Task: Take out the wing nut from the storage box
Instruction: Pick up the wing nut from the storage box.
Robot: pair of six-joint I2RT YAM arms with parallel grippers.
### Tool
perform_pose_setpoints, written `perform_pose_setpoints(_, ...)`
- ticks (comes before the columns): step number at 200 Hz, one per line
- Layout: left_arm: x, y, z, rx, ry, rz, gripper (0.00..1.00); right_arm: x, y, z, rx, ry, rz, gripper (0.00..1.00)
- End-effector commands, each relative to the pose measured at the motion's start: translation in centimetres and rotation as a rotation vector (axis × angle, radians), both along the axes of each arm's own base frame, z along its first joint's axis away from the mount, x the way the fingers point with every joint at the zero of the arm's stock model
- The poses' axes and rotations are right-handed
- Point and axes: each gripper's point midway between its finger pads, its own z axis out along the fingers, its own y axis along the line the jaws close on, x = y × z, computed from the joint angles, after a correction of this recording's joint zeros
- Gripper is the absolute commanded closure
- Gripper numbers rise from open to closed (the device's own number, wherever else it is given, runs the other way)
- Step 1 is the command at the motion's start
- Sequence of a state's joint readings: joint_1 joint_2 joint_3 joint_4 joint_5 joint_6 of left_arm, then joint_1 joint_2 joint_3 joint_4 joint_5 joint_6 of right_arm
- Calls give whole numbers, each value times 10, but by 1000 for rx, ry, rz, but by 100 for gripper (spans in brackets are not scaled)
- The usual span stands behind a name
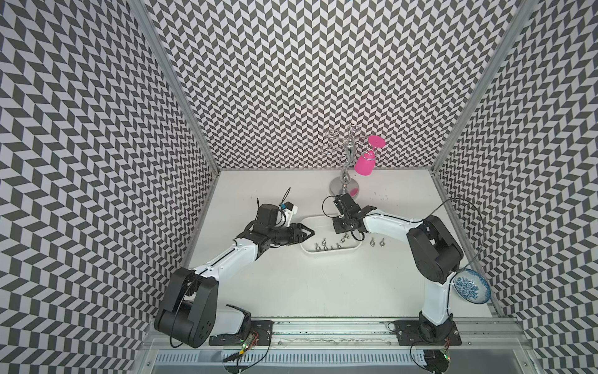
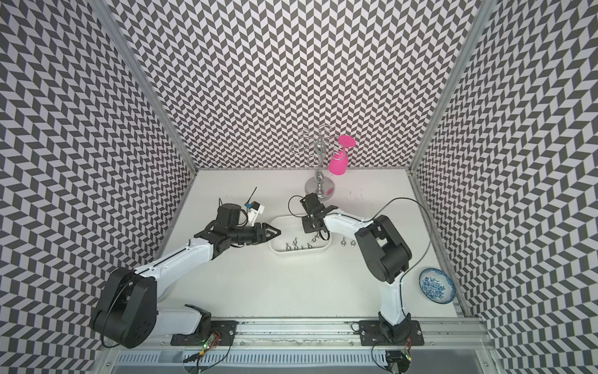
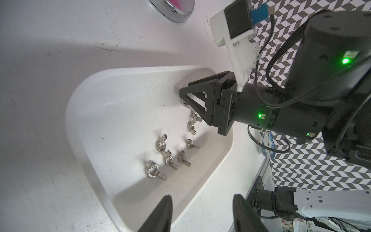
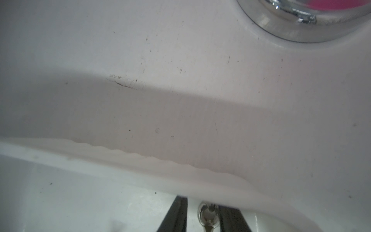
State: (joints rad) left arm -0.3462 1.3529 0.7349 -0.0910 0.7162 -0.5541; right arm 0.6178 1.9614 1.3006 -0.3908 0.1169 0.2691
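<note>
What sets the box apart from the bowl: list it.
The box is plain white and oblong; the bowl is round with a blue pattern. The box holds wing nuts; the bowl looks empty. The box sits in the middle of the table; the bowl at its right edge. Both are shallow, open containers.

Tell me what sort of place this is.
Probably a robot test booth: zigzag-patterned walls enclose a white table, and a left arm and right arm are bolted to a metal rail at its front edge.

Polished, bright metal wing nuts (image 3: 153, 170); smooth, slightly glossy white plastic storage box (image 3: 76, 124); matt, scuffed white counter (image 3: 40, 120); mirror-finish chrome stand base (image 4: 301, 30).
</note>
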Motion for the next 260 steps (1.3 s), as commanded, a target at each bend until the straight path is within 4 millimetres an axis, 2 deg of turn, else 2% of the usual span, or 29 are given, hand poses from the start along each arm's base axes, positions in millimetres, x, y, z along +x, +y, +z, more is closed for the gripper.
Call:
perform_pose_setpoints(1,0,2,2,-3,-23,-6,48,2,1,-5,-14,-2,-1,68)
perform_pose_setpoints(23,0,2,2,-1,-23,-6,48,1,2,-9,-12,5,-2,69)
perform_pose_setpoints(44,0,2,1,0,-20,-4,48,1,6,-11,9,10,-1,79)
perform_pose_setpoints(120,0,2,2,-1,-25,-5,48,1,3,-12,0,6,-11,94)
perform_pose_setpoints(152,-1,2,3,-4,-22,-4,48,5,5,10,39,-41,-21,100)
perform_pose_setpoints(198,-1,-1,12,-29,-25,-2,48,9,1,53,65,-121,-45,100)
perform_pose_setpoints(214,-3,-5,19,-38,-37,-11,49,8,-7,66,61,-149,-66,100)
perform_pose_setpoints(231,-6,-14,29,-40,-57,-30,49,6,-26,73,40,-166,-127,100)
perform_pose_setpoints(246,-11,-29,37,-44,-70,-57,48,-1,-54,74,7,-179,-223,100)
perform_pose_setpoints(260,-21,-52,43,-62,-75,-113,48,-10,-85,70,-27,-196,-308,100)
